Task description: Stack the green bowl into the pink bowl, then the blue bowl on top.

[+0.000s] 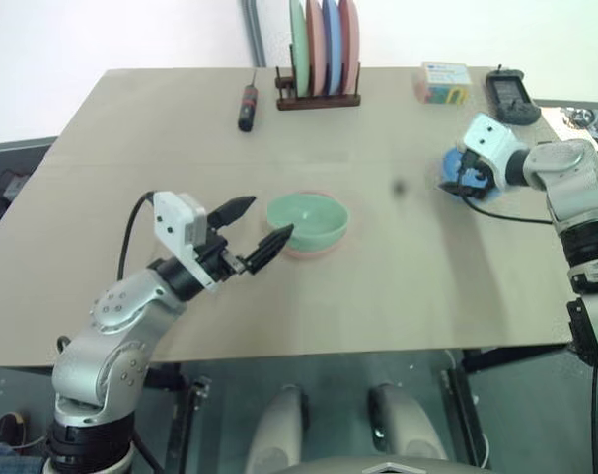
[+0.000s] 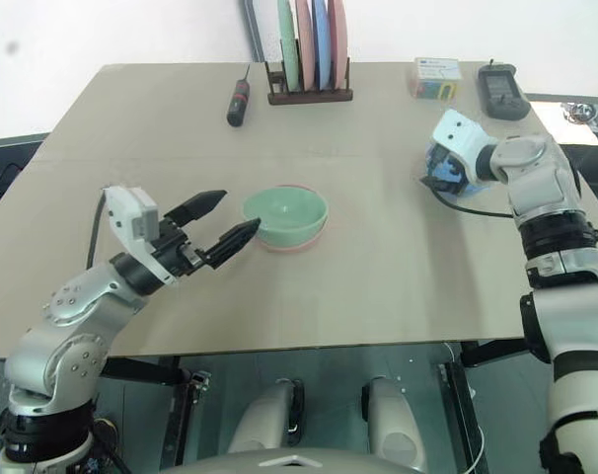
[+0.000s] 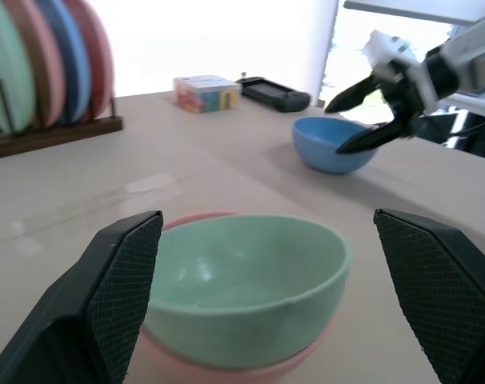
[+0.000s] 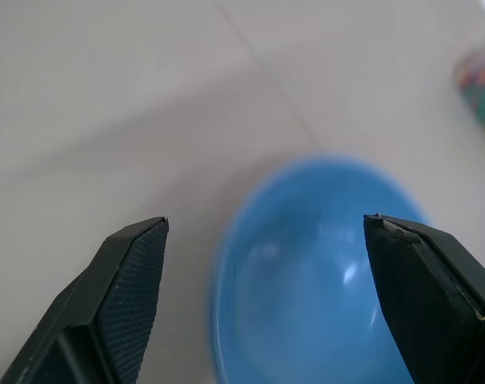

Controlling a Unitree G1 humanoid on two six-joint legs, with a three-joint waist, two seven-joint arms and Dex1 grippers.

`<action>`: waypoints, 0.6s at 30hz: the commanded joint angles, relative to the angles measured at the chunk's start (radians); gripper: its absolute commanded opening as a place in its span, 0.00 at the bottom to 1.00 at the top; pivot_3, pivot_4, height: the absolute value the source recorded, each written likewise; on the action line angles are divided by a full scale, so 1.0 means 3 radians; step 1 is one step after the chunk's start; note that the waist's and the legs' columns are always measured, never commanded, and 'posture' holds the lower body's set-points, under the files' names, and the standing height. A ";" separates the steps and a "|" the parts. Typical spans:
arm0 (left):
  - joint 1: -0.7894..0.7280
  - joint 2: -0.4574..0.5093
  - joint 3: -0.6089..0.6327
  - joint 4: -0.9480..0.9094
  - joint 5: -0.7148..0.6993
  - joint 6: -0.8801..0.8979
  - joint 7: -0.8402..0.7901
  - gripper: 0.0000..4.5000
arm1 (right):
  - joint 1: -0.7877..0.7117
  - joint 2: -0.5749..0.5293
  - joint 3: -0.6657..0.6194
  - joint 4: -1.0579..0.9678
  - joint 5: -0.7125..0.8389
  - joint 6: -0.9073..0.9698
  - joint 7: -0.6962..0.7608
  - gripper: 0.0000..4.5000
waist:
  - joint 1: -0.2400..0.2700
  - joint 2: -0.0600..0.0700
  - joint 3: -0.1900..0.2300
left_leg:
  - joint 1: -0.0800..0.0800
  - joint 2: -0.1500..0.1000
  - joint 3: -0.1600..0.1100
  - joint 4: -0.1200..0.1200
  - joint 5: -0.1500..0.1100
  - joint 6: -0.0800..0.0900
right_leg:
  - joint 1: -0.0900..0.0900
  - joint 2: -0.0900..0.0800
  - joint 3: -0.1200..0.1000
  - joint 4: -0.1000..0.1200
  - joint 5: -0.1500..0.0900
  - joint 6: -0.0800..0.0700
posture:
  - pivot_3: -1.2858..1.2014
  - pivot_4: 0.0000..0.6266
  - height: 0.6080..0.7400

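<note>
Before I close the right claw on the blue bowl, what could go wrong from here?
1. The right claw is open over the blue bowl without gripping it; pinching the smooth rim may tip or slide it.
2. The left claw hovers open right beside the green bowl, already nested in the pink bowl; it may block the drop or nudge the stack.
3. A cable trails beside the blue bowl and could snag.

Light: bright, from the far window
Glare: washed-out white behind the plate rack (image 3: 50,132)
Blur: blue bowl (image 4: 322,272) soft, smeared
</note>
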 commanded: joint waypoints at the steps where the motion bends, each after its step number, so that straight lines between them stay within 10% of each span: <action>1: -0.0144 0.0004 -0.0033 0.0047 -0.0018 -0.0100 -0.0116 1.00 | -0.0042 0.0068 -0.0083 0.0338 -0.0002 -0.0075 -0.0193 0.91 | -0.0005 0.0000 0.0000 | 0.0000 0.0000 0.0001 0.0000 0.0000 0.0000 | 0.0000 0.0000 0.0002 0.0001 0.0000 0.0000 | 0.52 0.24 1.00; 6: -0.0213 -0.0004 -0.0069 0.0083 -0.0017 -0.0124 -0.0189 1.00 | -0.0095 0.0145 -0.0072 0.0760 -0.0046 -0.0254 -0.0326 0.91 | -0.0004 0.0000 0.0000 | 0.0000 0.0000 0.0003 -0.0001 0.0000 0.0000 | 0.0000 0.0000 0.0004 -0.0001 0.0001 0.0001 | 0.52 0.24 1.00; 12: -0.0201 -0.0016 -0.0054 0.0067 -0.0020 -0.0120 -0.0194 1.00 | -0.0140 0.0160 -0.0082 0.0875 -0.0046 -0.0361 -0.0320 0.35 | 0.0003 0.0000 0.0000 | 0.0001 0.0000 0.0002 0.0001 0.0000 0.0000 | 0.0001 0.0000 0.0003 0.0000 0.0001 0.0002 | 0.52 0.24 1.00; 18: -0.0157 -0.0028 -0.0039 0.0051 -0.0017 -0.0120 -0.0186 1.00 | -0.0161 0.0176 -0.0116 0.0815 0.0003 -0.0406 -0.0222 0.01 | 0.0000 -0.0003 -0.0002 | 0.0001 0.0000 0.0001 0.0002 0.0000 0.0000 | 0.0002 0.0000 0.0003 0.0000 0.0001 0.0002 | 0.52 0.24 1.00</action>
